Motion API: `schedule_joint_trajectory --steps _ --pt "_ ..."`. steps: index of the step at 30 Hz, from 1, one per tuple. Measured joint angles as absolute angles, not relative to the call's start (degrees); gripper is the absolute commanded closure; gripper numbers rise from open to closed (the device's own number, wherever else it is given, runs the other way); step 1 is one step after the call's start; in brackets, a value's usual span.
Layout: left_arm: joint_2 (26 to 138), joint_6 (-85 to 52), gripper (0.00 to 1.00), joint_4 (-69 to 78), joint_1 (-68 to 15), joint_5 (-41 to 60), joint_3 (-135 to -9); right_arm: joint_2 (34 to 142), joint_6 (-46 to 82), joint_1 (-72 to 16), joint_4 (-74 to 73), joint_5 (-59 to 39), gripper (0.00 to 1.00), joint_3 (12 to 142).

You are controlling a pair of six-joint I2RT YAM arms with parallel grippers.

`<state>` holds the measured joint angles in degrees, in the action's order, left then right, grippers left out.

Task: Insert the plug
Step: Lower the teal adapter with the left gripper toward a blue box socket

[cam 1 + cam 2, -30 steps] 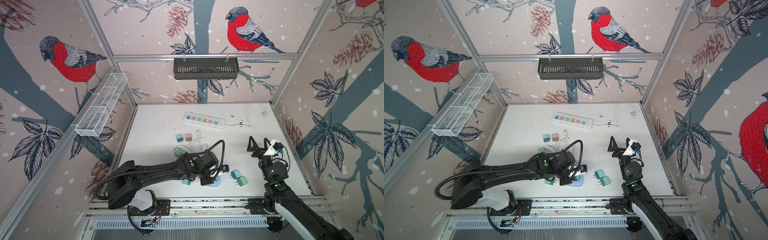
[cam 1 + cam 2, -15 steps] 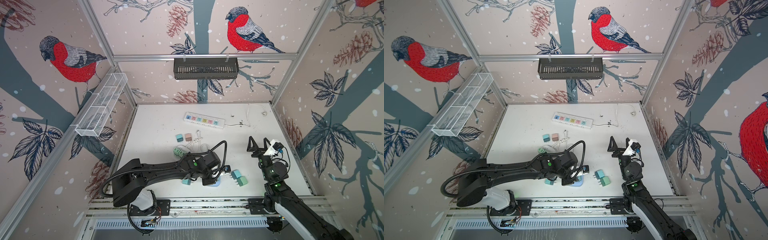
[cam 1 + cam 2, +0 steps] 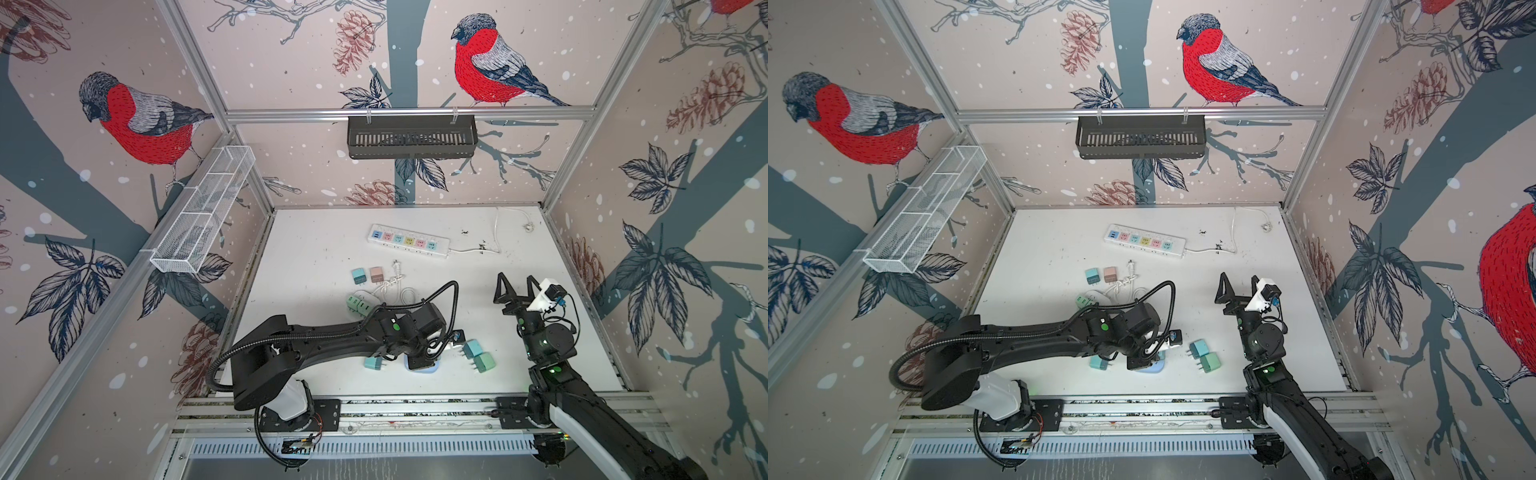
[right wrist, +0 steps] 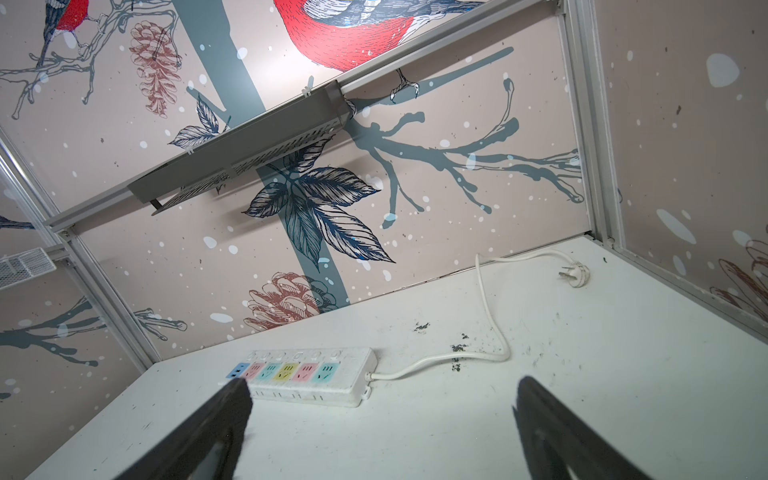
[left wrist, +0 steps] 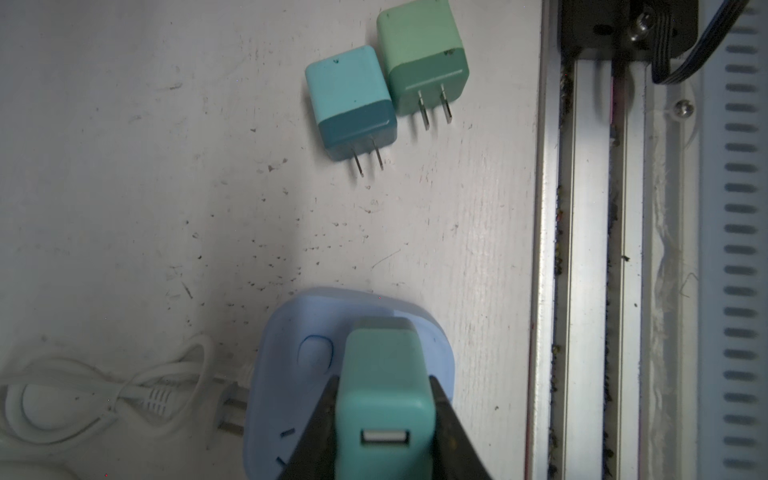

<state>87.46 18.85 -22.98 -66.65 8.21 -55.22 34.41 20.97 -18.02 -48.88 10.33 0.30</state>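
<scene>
While the left gripper [image 5: 383, 381] pinched the teal plug [image 5: 384, 353] over the pale blue socket [image 5: 286, 332] at the near edge, the right gripper [image 3: 516, 278] hung spread, empty, right side.

The teal cube plug [image 5: 384, 399] is hiding its own prongs, so whether they are sitting in the pale blue rounded socket block [image 5: 276, 374] cannot be told. The left wrist picture's edge is cutting that block off, and in both top views the left gripper [image 3: 419, 362] is covering most of it.
</scene>
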Motion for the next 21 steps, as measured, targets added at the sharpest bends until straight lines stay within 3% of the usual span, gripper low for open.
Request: schedule_joint_trajectory --steps 9,21 --pt "79.68 18.33 1.00 -21.91 -67.07 5.87 -51.53 34.41 20.97 -18.04 -48.88 9.69 0.00 0.30" --pt "86.13 16.88 1.00 -23.46 -67.37 4.49 -53.91 34.48 20.97 -18.04 -48.88 9.50 0.00 0.30"
